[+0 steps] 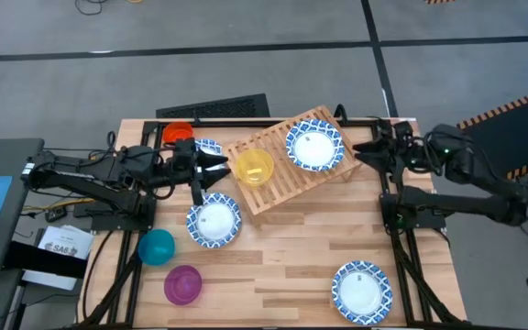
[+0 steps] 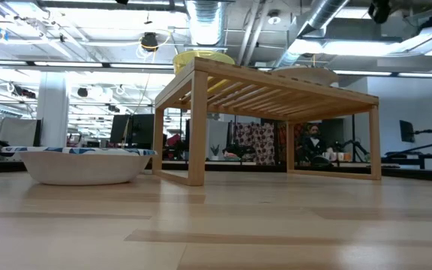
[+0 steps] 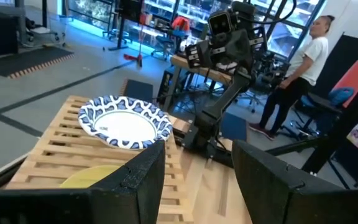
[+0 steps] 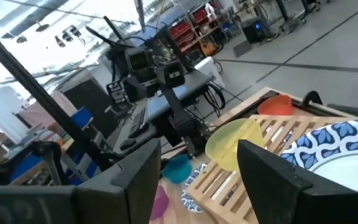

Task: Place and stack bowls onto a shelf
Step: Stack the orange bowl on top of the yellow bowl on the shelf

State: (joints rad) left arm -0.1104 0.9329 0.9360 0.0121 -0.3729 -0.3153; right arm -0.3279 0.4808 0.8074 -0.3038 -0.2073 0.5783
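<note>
Here the left tool (image 1: 216, 167) hangs just beside the yellow bowl (image 1: 253, 167) on the shelf (image 1: 282, 179), fingers partly open and holding nothing. The right tool (image 1: 367, 149) waits at the shelf's other end, likewise partly open and empty. A patterned bowl (image 1: 314, 146) sits on the shelf; three more rest on the desk (image 1: 282, 261).

Robotics lab or industrial workshop. Open hall with grey concrete floor (image 1: 246, 78), exposed ceiling ducts (image 2: 208, 19) and strip lighting. Yellow-black hazard tape (image 1: 511, 105) beyond the table's right edge. Benches, racks of equipment, monitors (image 2: 407, 131), loose cables; person (image 3: 300, 62) standing among workstations.
</note>
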